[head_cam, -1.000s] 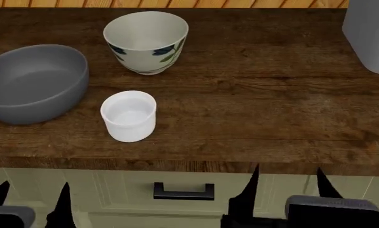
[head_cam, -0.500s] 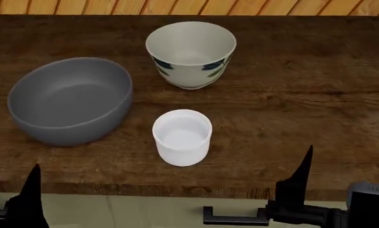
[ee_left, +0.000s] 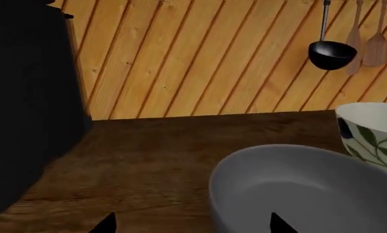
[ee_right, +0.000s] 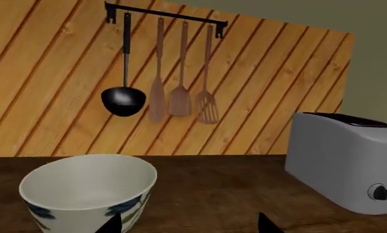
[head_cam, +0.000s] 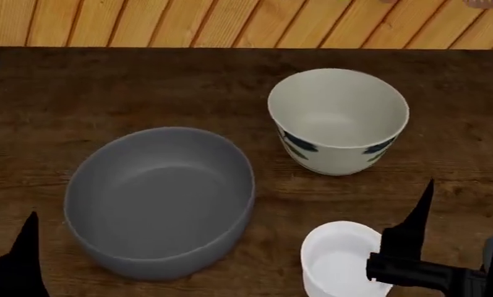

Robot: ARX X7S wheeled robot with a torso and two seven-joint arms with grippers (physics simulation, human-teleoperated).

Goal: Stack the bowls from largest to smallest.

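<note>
The wide grey bowl (head_cam: 159, 201) sits on the wooden counter (head_cam: 106, 93) at the near left. The cream bowl with dark leaf marks (head_cam: 339, 120) stands upright behind it to the right. The small white cup-like bowl (head_cam: 341, 263) stands near the front edge. My right gripper (ee_right: 188, 224) is open and empty; one of its fingers (head_cam: 419, 216) rises just right of the white cup, and the cream bowl (ee_right: 86, 194) lies ahead of it. My left gripper (ee_left: 191, 224) is open and empty, facing the near left rim of the grey bowl (ee_left: 297, 194); one of its fingers (head_cam: 25, 250) shows at that bowl's left.
A grey toaster (ee_right: 345, 162) stands on the counter to the right. A rack with a ladle (ee_right: 123, 99) and spatulas (ee_right: 180, 99) hangs on the wood-panel wall. A tall dark appliance (ee_left: 25, 97) stands at the counter's left end.
The head view has shifted, so the bowls sit lower and further right in it. Both grippers have come forward over the counter; the right finger now stands beside the white cup.
</note>
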